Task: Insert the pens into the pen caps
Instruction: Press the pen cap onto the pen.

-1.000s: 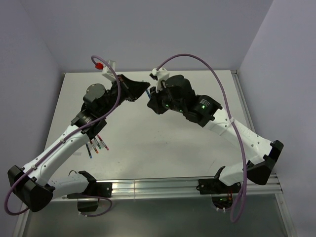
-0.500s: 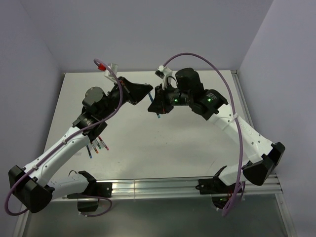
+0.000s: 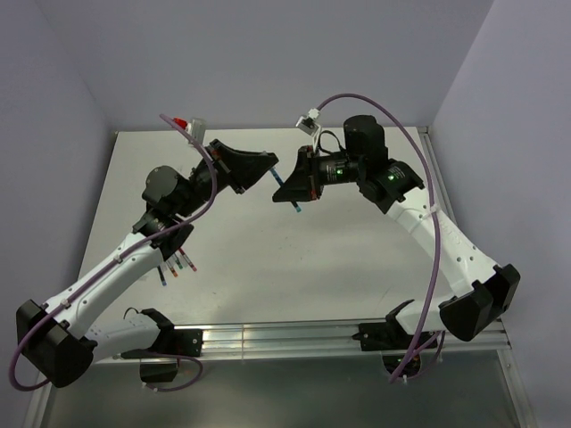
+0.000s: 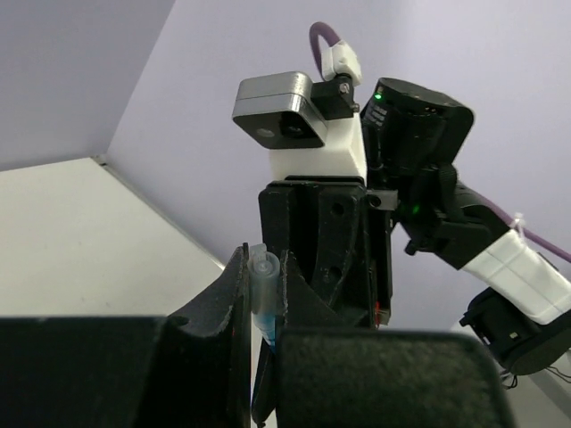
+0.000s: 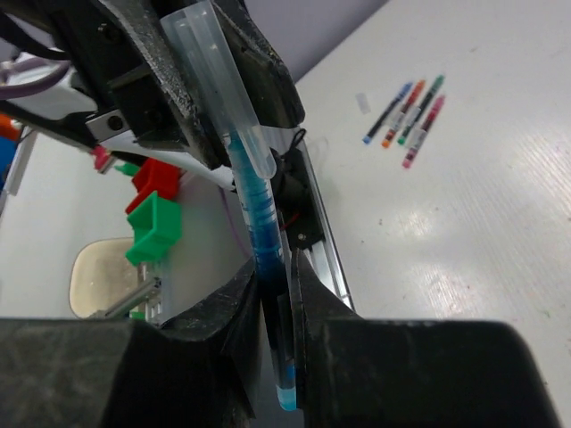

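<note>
A blue pen (image 5: 259, 214) stands between the jaws of my right gripper (image 5: 275, 267), which is shut on its lower barrel. The pen's upper end sits inside a clear pen cap (image 5: 214, 80). My left gripper (image 4: 264, 259) is shut on that pen cap (image 4: 263, 278), with blue showing below it. From above, the left gripper (image 3: 265, 167) and right gripper (image 3: 299, 189) face each other over the middle of the table, and the blue pen (image 3: 290, 203) slants between them. Several more pens (image 3: 176, 264) lie on the table under the left arm.
The loose pens (image 5: 406, 111) lie side by side, with a small clear cap (image 5: 362, 102) just beyond them. The white table (image 3: 357, 267) ends in a metal rail (image 3: 294, 339) at the near edge. Red and green bins (image 5: 152, 209) sit beyond the table.
The right wrist has swung up and to the right, so its gripper now points left. The two grippers have stayed close together and the blue pen still shows between them.
</note>
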Motion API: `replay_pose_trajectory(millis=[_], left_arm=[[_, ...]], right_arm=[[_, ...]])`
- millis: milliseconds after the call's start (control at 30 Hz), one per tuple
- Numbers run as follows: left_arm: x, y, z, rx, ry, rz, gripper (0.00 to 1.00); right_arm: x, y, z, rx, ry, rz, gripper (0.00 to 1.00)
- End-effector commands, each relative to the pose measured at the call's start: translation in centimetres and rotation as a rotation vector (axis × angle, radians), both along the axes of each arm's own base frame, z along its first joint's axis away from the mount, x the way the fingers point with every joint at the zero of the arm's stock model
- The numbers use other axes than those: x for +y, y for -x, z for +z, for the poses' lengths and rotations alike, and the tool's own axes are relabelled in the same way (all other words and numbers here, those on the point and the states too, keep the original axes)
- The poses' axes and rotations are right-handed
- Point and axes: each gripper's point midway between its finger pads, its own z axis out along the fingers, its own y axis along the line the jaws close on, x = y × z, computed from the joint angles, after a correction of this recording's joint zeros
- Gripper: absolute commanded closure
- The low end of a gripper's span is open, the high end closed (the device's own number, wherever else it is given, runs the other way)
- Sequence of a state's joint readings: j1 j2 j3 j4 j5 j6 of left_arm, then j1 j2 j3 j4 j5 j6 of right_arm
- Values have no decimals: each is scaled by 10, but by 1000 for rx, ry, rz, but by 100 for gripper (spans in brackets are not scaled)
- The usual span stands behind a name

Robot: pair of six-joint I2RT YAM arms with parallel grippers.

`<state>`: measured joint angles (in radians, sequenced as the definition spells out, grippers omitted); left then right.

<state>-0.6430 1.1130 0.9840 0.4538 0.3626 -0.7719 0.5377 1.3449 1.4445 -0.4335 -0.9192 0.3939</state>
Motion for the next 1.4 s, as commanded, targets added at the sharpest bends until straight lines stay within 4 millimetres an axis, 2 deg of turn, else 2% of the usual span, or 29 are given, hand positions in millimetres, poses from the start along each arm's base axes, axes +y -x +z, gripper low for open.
replay_pose_trajectory(millis=[0, 200, 400, 700, 833, 1133, 1367], left_arm=[[-23, 112, -75, 137, -214, -571, 100], [-22, 121, -67, 111, -173, -625, 100], [-24, 120, -61, 159, -119, -626, 100], [-33, 101, -57, 227, -129, -482, 100], [-35, 96, -56, 263, -119, -428, 100], [-33, 91, -48, 321, -56, -383, 100], [-34, 82, -50, 362, -50, -337, 100]], right_arm=[[-30, -76, 118, -379, -301, -307, 100], [-23, -74, 112, -361, -300, -255, 100], [-30, -87, 108, -404, -228, -366, 100], [-35, -100, 108, -500, -77, -606, 100], [-30, -100, 105, -520, -31, -661, 100], [-22, -104, 96, -539, 24, -708, 100], [-22, -110, 92, -537, 53, -742, 100]])
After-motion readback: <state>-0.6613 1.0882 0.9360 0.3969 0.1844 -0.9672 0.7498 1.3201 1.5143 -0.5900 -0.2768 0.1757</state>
